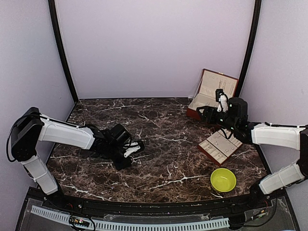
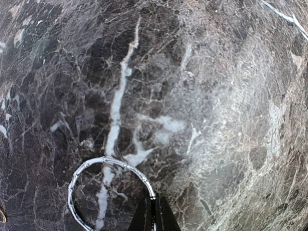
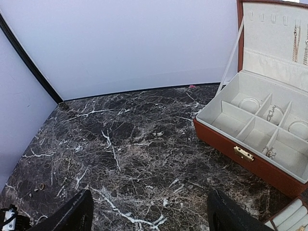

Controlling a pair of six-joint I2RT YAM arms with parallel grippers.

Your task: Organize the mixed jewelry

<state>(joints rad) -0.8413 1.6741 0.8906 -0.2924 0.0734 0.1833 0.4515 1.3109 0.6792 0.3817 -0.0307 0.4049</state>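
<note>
Dark, white-veined marble table inside pale lilac walls. The left gripper, low over the table's left half, has its jaws pinched together on the right rim of 1 ring lying flat. The ring is silvery, thin and segmented like bamboo. The right gripper gapes wide near the box.

- The left arm lies low over the left side of the tabletop.
- The left gripper points down, its fingers pressed together.
- The right arm reaches toward the far right corner.
- The right gripper has its fingers wide apart.
</note>
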